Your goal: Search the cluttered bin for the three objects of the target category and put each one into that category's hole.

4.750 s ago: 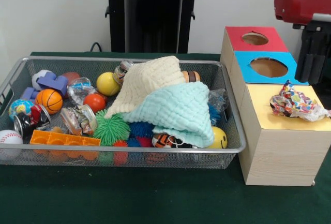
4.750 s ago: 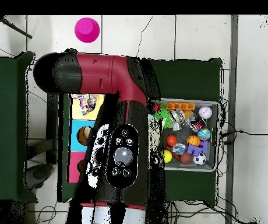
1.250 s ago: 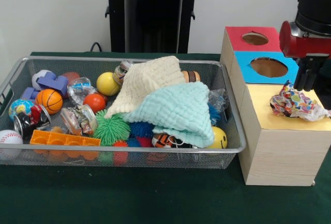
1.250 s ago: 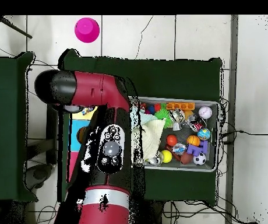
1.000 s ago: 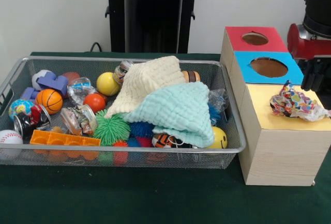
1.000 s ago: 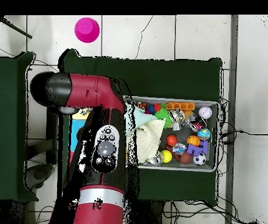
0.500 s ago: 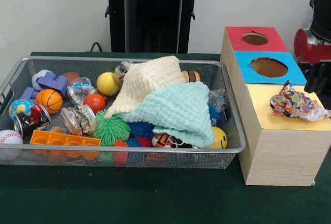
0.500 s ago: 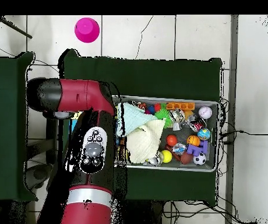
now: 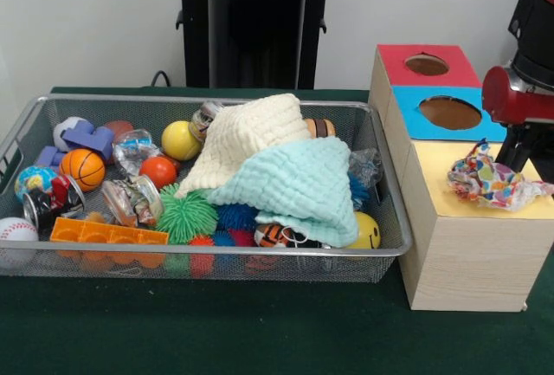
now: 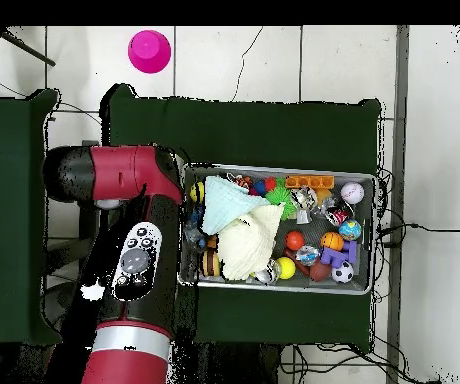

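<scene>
The wire mesh bin [image 9: 394, 219] holds balls, toys and two cloths. One wrinkly white wad with coloured spots [image 9: 486, 180] lies on the yellow top [image 9: 450, 202] of the nearest wooden box; no hole shows in that top. My gripper [image 9: 519, 148] hangs at the right edge, just behind the wad and close to it. Two clear film wads show in the bin, one at the left [image 9: 134, 145] and one by the right wall [image 9: 365, 165]. In the overhead view my arm [image 10: 134, 250] covers the boxes and the gripper; the bin [image 10: 369, 285] lies to its right.
A cream cloth [image 9: 251, 132] and a mint cloth [image 9: 299, 180] cover the bin's middle. A shiny can [image 9: 130, 200], a green spiky ball [image 9: 186, 215] and an orange brick [image 9: 108, 235] lie at the left. The red-topped box [image 9: 407, 76] and blue-topped box [image 9: 411, 119] stand behind the yellow one.
My arm has swung off the bin towards the boxes. In the front view the gripper has come down behind the wad, which has shifted slightly left.
</scene>
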